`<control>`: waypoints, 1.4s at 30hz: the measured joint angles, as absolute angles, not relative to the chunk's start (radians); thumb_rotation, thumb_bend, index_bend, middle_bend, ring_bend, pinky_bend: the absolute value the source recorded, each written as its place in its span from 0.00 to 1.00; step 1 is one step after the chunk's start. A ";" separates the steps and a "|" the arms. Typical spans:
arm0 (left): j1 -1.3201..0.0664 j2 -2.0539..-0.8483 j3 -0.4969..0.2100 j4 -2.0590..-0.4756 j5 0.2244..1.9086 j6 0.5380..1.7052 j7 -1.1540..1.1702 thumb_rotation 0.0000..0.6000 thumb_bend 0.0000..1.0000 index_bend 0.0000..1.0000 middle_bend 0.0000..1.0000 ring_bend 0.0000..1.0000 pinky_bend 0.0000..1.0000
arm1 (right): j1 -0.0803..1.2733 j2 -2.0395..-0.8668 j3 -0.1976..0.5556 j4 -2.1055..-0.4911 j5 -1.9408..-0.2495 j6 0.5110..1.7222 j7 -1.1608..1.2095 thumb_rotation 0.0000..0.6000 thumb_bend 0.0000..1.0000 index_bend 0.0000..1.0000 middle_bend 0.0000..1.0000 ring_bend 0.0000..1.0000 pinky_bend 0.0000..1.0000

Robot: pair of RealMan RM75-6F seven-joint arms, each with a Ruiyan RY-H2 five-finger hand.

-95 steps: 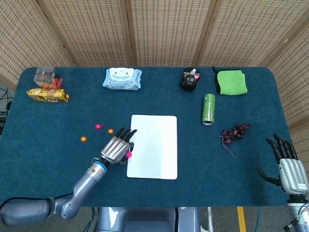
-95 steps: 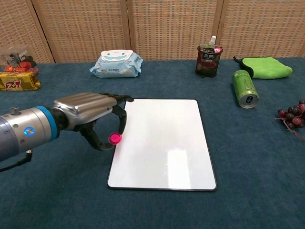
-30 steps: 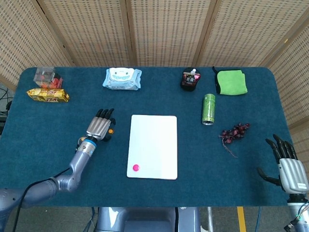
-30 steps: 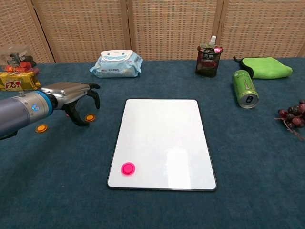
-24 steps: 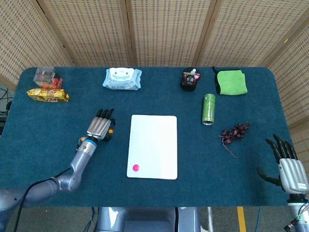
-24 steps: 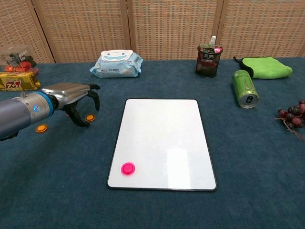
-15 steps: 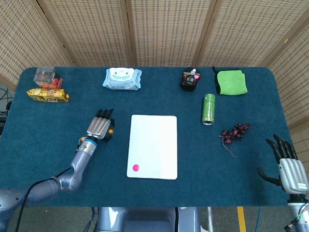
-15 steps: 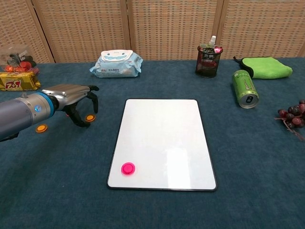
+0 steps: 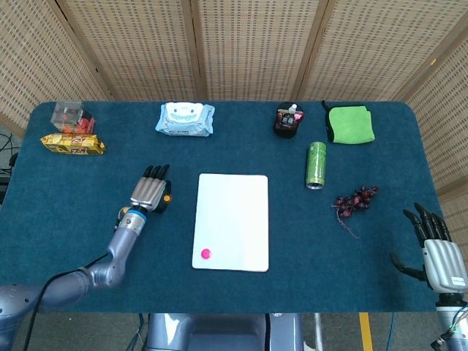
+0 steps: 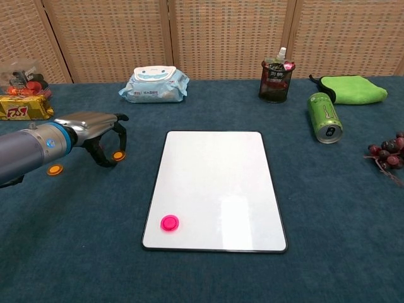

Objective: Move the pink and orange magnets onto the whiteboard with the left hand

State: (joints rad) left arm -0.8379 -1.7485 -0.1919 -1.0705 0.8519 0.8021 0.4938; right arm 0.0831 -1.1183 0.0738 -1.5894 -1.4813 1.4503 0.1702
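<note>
Left robot hand (image 10: 95, 136) arches, fingers curled, over an orange magnet (image 10: 118, 155) on the bench (image 10: 328, 208); whether it pinches it cannot be told. One pink magnet (image 10: 169, 223) lies on the whiteboard (image 10: 218, 183); a second orange magnet (image 10: 54, 169) awaits. Right robot hand (image 9: 437, 252) rests apart, fingers spread, holding nothing, since the task assigns the left.

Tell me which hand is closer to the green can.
Right. The right hand sits at the table's near right corner, past the grapes from the green can. The left hand is across the whiteboard, farther away.
</note>
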 measured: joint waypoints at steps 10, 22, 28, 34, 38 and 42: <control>-0.834 -1.694 -0.201 -1.177 0.881 0.838 0.483 1.00 0.36 0.56 0.00 0.00 0.00 | 0.083 -1.118 0.073 -1.589 -1.482 1.450 0.170 1.00 0.31 0.10 0.00 0.00 0.00; -0.841 -1.636 -0.177 -1.450 1.012 0.861 0.452 1.00 0.36 0.56 0.00 0.00 0.00 | 0.084 -1.118 0.073 -1.590 -1.482 1.449 0.169 1.00 0.31 0.10 0.00 0.00 0.00; -0.862 -1.666 -0.131 -1.542 1.055 0.848 0.474 1.00 0.36 0.56 0.00 0.00 0.00 | 0.084 -1.117 0.073 -1.590 -1.482 1.449 0.171 1.00 0.31 0.10 0.00 0.00 0.00; -0.884 -1.702 -0.120 -1.555 1.031 0.844 0.518 1.00 0.36 0.56 0.00 0.00 0.00 | 0.084 -1.117 0.073 -1.588 -1.483 1.449 0.176 1.00 0.31 0.10 0.00 0.00 0.00; -0.895 -1.724 -0.116 -1.547 1.014 0.848 0.540 1.00 0.35 0.56 0.00 0.00 0.00 | 0.084 -1.116 0.073 -1.589 -1.483 1.449 0.178 1.00 0.31 0.10 0.00 0.00 0.00; -0.904 -1.745 -0.113 -1.535 0.987 0.842 0.547 1.00 0.35 0.56 0.00 0.00 0.00 | 0.084 -1.116 0.073 -1.588 -1.483 1.449 0.180 1.00 0.31 0.10 0.00 0.00 0.00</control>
